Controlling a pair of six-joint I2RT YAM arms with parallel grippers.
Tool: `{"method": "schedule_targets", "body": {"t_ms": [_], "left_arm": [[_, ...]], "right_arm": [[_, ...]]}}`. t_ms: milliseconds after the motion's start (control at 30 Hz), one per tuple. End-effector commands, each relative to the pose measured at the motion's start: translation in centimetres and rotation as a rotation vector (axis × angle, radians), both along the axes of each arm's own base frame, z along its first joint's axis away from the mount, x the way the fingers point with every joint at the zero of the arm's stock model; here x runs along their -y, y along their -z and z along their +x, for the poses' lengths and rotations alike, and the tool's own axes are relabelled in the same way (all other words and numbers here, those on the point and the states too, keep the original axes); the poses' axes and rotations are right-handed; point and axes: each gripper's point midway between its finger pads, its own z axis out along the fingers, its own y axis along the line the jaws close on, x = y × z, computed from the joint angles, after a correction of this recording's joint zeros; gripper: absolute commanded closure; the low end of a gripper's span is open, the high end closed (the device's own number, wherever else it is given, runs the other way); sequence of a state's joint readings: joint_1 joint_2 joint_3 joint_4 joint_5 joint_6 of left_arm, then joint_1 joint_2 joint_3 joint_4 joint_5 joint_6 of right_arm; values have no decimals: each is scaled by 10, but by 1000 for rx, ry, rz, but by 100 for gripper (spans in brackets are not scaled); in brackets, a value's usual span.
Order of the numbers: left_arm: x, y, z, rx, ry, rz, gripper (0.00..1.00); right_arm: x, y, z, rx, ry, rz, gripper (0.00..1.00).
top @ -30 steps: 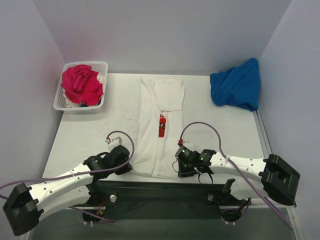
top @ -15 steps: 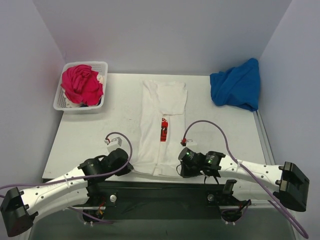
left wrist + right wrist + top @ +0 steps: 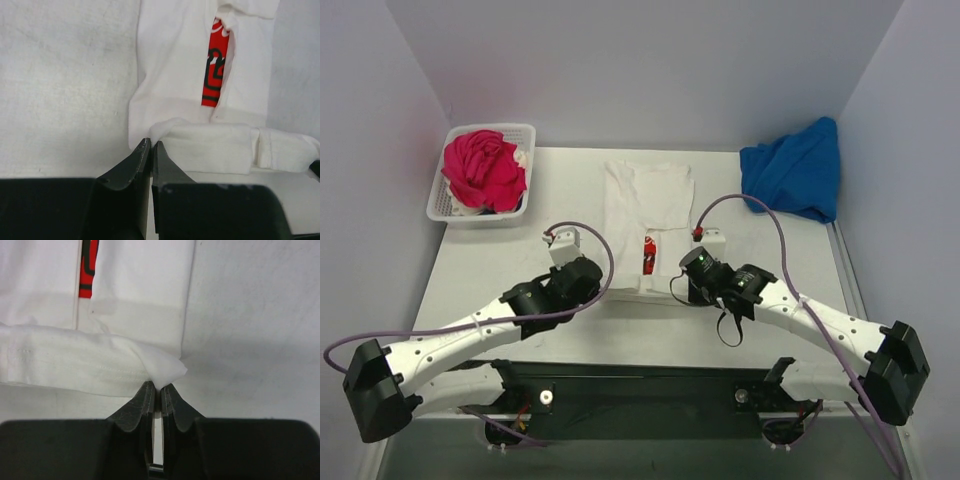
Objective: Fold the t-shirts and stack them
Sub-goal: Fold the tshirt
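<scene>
Centrally, white t-shirt (image 3: 648,195), red print (image 3: 649,254) illegible

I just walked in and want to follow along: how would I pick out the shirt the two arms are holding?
Look at the middle of the white table, between the lattice basket at back left and the blue t-shirt at back right. There lies a white t-shirt, the only one showing a red print.

White t-shirt (image 3: 650,200), hem folded up
</scene>
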State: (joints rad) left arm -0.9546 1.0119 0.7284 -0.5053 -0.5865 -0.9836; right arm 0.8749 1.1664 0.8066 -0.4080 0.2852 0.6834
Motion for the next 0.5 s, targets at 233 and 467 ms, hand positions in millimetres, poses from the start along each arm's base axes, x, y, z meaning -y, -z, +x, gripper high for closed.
{"method": "schedule_targets", "body": {"t_ms": [233,467], "left_arm": [[8,-49,101,186,-106,77,100],[20,-41,157,174,-82,76,100]], "right_arm": [[9,-29,83,102,31,-63,100],[7,-25,136,79,53,-47,100]]}}
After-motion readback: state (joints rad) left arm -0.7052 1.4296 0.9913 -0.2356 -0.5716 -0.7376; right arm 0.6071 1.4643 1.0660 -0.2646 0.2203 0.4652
